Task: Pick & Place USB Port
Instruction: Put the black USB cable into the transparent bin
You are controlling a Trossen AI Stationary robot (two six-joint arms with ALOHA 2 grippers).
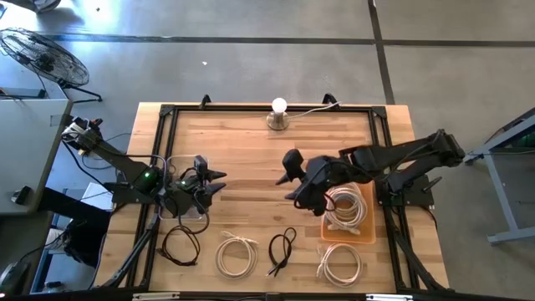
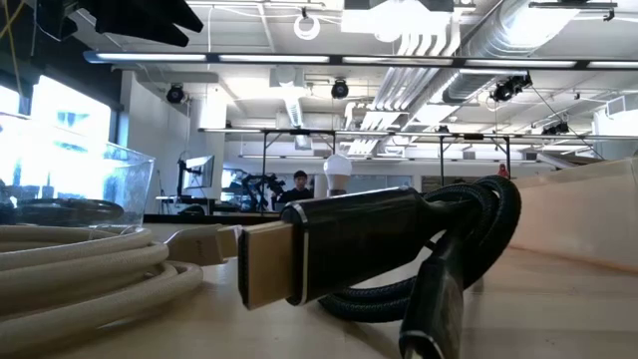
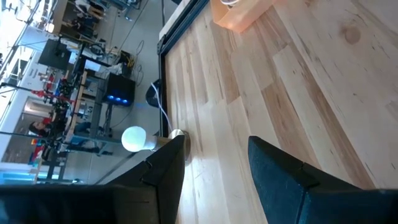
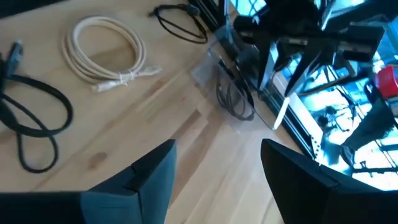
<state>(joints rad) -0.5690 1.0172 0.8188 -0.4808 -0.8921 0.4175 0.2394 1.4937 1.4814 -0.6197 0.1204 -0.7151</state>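
1. The table (image 1: 251,159) is pale wood planks with a black frame round its edge.
2. Four coiled cables lie in a row along its near edge: a thin black cable (image 1: 178,245) at the left, a white coil (image 1: 237,254), a black braided cable (image 1: 282,250), and a second white coil (image 1: 339,262) at the right.
3. The black braided cable is the one seen closest in the low view: a thick woven lead (image 2: 469,239) looped on the wood, ending in a glossy black plug housing with a flat gold-coloured metal tip pointing left.
4. Beside it in that view lies a cream cable (image 2: 90,264) with a cream plug (image 2: 204,242) just short of the gold tip.
5. An orange tray (image 1: 368,230) sits at the right, holding another white coil (image 1: 344,207).
6. A clear container (image 1: 185,213) at the left holds a dark cable (image 4: 235,99).
7. The left gripper (image 1: 215,182) hovers over the clear container, its fingers (image 3: 283,174) spread apart and holding nothing.
8. The right gripper (image 1: 286,186) hangs near mid-table, just left of the orange tray, fingers (image 4: 152,171) also apart and empty.
9. A lit bulb (image 1: 278,106) on a round base stands at the far edge.
10. A person (image 2: 299,182) shows far off in the room.
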